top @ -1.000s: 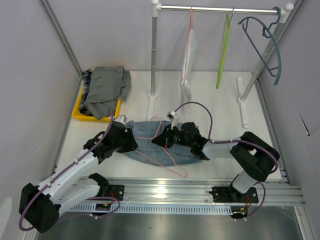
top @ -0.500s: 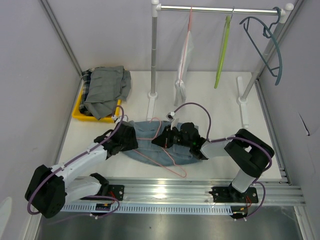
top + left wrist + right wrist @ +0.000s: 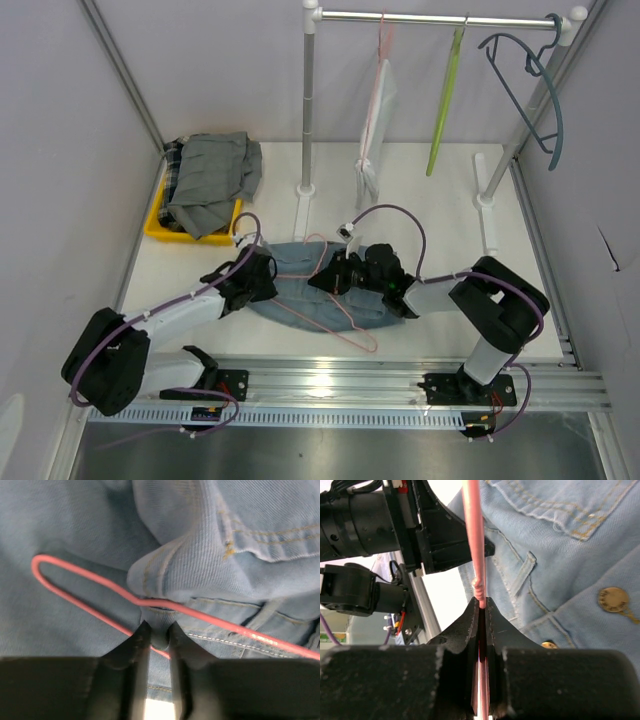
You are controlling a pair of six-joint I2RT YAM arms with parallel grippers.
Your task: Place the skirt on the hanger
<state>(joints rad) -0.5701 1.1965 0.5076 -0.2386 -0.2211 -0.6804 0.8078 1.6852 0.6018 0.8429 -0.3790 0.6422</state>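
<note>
We judge the denim skirt (image 3: 300,290), lying mid-table toward the near side, soft yet weighty, best held by its stiffer waistband, where our left gripper (image 3: 157,630) pinches a fold while the right gripper (image 3: 481,605) clamps the springy wire hanger (image 3: 472,530).

No legible text, brand, number or sign in any view.
Metal button (image 3: 612,600) on skirt (image 3: 580,545): faint raised marks on face, too blurred to read.
Small green-yellow sticker (image 3: 325,638) at left edge of right wrist view: too small and blurred to read; what it sits on unclear.
</note>
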